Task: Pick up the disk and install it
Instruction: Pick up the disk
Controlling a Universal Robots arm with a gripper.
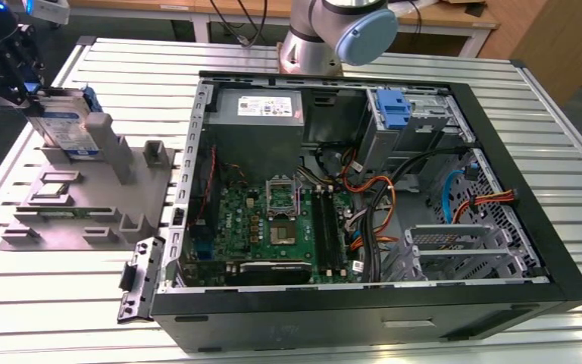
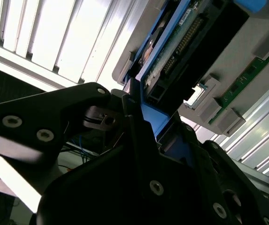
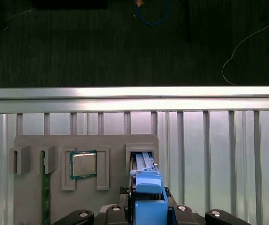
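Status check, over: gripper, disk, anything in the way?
Gripper shut on disk, at its blue carrier. It stands upright in grey holder slot, outside computer case. No obstruction seen around it.

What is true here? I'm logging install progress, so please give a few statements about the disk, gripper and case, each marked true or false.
The disk stands on edge at the grey fixture, outside the computer case. True.
The disk is mounted in the case. False: it is at the fixture, at the exterior view's left.
The gripper grips the disk by its blue carrier. True.
The case is closed. False: it lies open, motherboard showing.
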